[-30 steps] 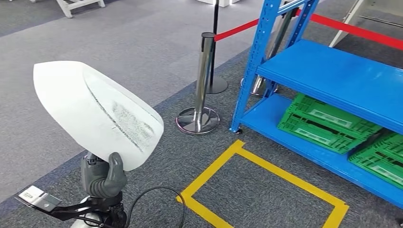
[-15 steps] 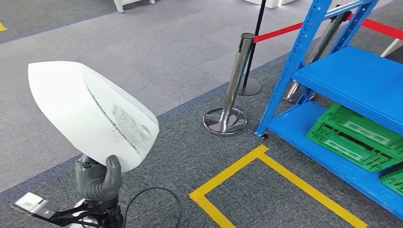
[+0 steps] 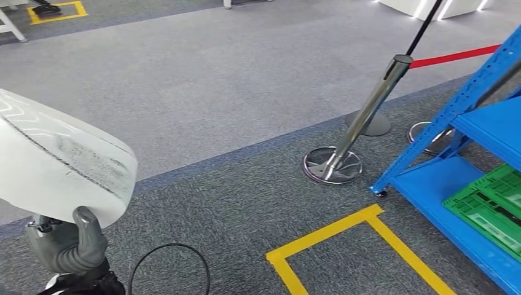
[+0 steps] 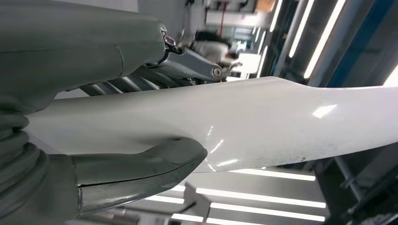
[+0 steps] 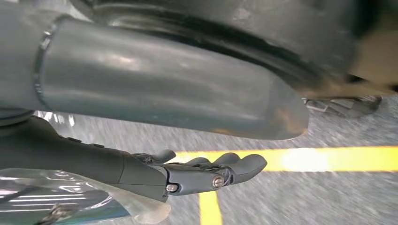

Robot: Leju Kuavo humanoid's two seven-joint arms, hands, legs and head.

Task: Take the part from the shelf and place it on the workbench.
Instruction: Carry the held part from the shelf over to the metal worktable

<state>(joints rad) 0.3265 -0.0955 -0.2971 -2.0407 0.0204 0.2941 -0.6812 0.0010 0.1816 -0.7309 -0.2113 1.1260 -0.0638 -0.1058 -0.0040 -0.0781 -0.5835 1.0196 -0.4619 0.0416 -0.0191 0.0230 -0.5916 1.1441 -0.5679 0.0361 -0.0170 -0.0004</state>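
- The left hand (image 3: pixel 67 246) grips the white part (image 3: pixel 58 163) from below, its thumb pressed against the part's glossy shell and its fingers on the other face; the part is held up above the grey carpet (image 3: pixel 215 92).
- Beyond the part, well apart from it, stand the blue shelf (image 3: pixel 485 129), a chrome post (image 3: pixel 359 132) and the yellow floor tape (image 3: pixel 344 230).
- The right hand (image 5: pixel 206 173) holds nothing, its fingers loosely apart above the carpet.

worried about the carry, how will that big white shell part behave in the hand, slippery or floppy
The white part looks like a rigid moulded shell, so probably stiff rather than floppy. Its glossy surface in the left wrist view suggests it could slip. The left hand grips only its lower edge, so it may tend to tilt.
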